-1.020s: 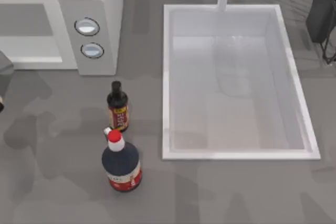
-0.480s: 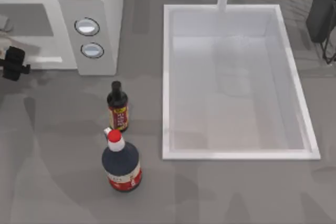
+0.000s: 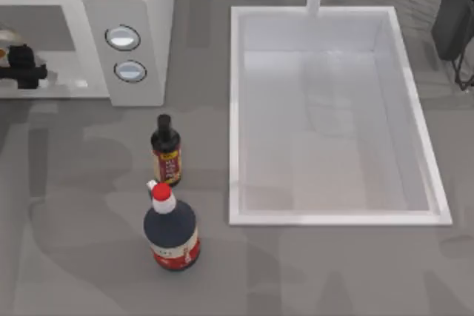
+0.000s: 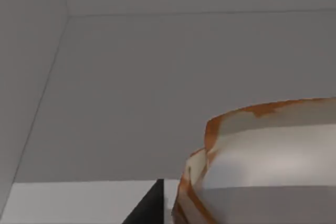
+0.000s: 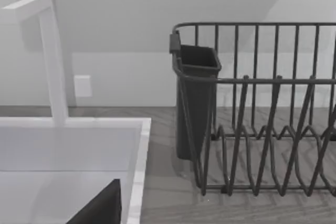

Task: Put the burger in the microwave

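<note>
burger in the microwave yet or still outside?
Partly in, not set down. In the left wrist view the burger faces the microwave's grey interior; from the top view, the left tool is at the cavity opening.

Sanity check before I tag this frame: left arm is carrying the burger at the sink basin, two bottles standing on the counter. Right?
Not the sink. The top view shows the left gripper at the microwave opening, and the left wrist view shows the burger against its grey interior. The two bottles do stand on the counter.
</note>
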`<state>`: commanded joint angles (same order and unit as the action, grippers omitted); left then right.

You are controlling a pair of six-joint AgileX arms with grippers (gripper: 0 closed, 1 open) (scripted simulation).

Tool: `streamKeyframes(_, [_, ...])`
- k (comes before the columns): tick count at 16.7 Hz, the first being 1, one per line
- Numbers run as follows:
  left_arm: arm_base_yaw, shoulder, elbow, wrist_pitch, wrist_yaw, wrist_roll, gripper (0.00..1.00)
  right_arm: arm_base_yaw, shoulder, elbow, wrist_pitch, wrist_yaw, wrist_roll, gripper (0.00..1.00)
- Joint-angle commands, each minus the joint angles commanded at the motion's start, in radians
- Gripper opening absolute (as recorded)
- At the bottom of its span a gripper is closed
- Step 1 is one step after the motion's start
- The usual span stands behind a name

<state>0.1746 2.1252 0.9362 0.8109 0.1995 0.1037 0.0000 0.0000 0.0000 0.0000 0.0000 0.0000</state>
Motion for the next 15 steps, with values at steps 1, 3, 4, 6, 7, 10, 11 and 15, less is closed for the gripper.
streamKeyframes(1, [0.000, 0.004, 0.000, 0.019, 0.002, -0.014, 0.00, 0.000, 0.000, 0.000, 0.000, 0.000, 0.000, 1.00])
streamKeyframes(3, [0.000, 0.006, 0.000, 0.027, 0.003, -0.020, 0.00, 0.000, 0.000, 0.000, 0.000, 0.000, 0.000, 1.00])
streamKeyframes(4, [0.000, 0.006, 0.000, 0.027, 0.003, -0.020, 0.00, 0.000, 0.000, 0.000, 0.000, 0.000, 0.000, 1.00])
streamKeyframes(6, [-0.004, 0.002, 0.002, 0.025, 0.002, -0.017, 0.00, 0.000, 0.000, 0.000, 0.000, 0.000, 0.000, 1.00])
streamKeyframes(7, [-0.004, 0.002, 0.004, 0.025, 0.001, -0.018, 0.00, 0.000, 0.000, 0.000, 0.000, 0.000, 0.000, 1.00])
streamKeyframes(10, [-0.012, 0.020, 0.068, 0.041, -0.023, -0.027, 0.00, 0.000, 0.000, 0.000, 0.000, 0.000, 0.000, 1.00])
streamKeyframes(11, [-0.017, 0.032, 0.109, 0.048, -0.036, -0.031, 0.00, 0.000, 0.000, 0.000, 0.000, 0.000, 0.000, 1.00])
streamKeyframes(15, [-0.036, 0.117, 0.331, 0.046, -0.091, -0.048, 0.00, 0.000, 0.000, 0.000, 0.000, 0.000, 0.000, 1.00])
